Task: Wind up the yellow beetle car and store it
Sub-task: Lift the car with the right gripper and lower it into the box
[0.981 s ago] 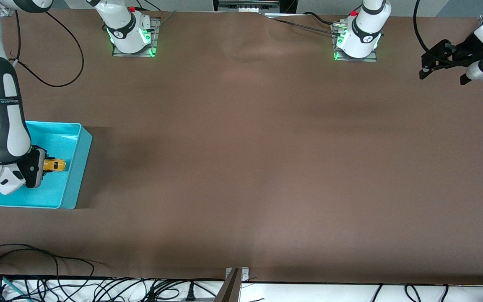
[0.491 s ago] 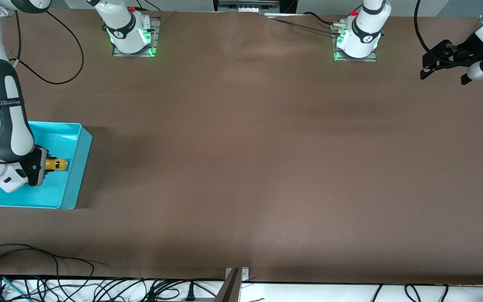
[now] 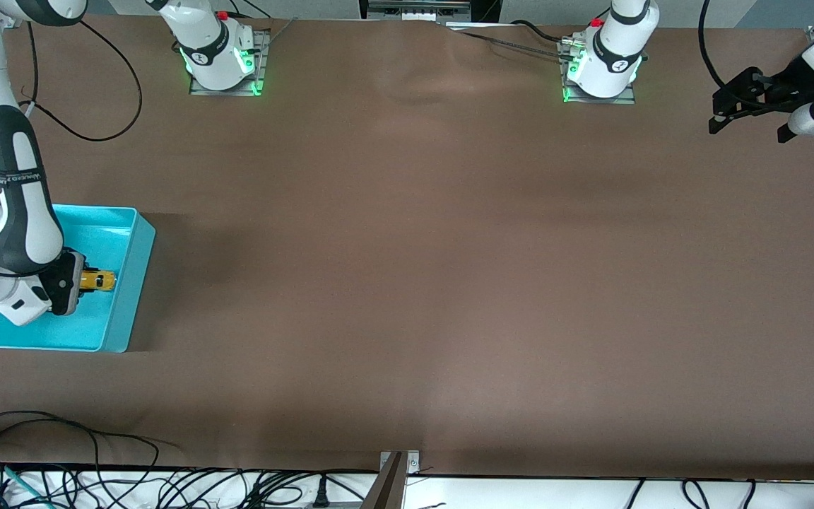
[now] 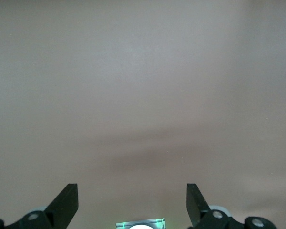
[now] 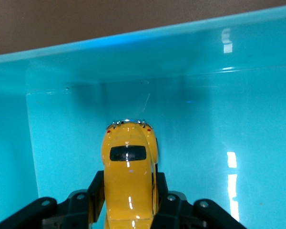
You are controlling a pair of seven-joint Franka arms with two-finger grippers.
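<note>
Lower left of the front frame: the right gripper (image 3: 80, 283) had its fingers (image 5: 97, 191) pinching the small glossy yellow beetle-shaped toy car (image 3: 97, 281) by its flanks, inside the open turquoise plastic bin (image 3: 135, 261). Over the last second the car had slid slightly toward the frame's right and looked lower in the bin, with the right arm's wrist shifted along with it. Right wrist view: car (image 5: 129, 176) pointed at the bin's inner wall (image 5: 190, 62); contact with the bin floor couldn't be confirmed. Judgement: storing step was nearly done, with only the release left. Upper right of the front frame: the left gripper (image 3: 750, 113) waited over the brown counter (image 3: 449, 247), fingers (image 4: 66, 200) spread wide, holding nothing.
</note>
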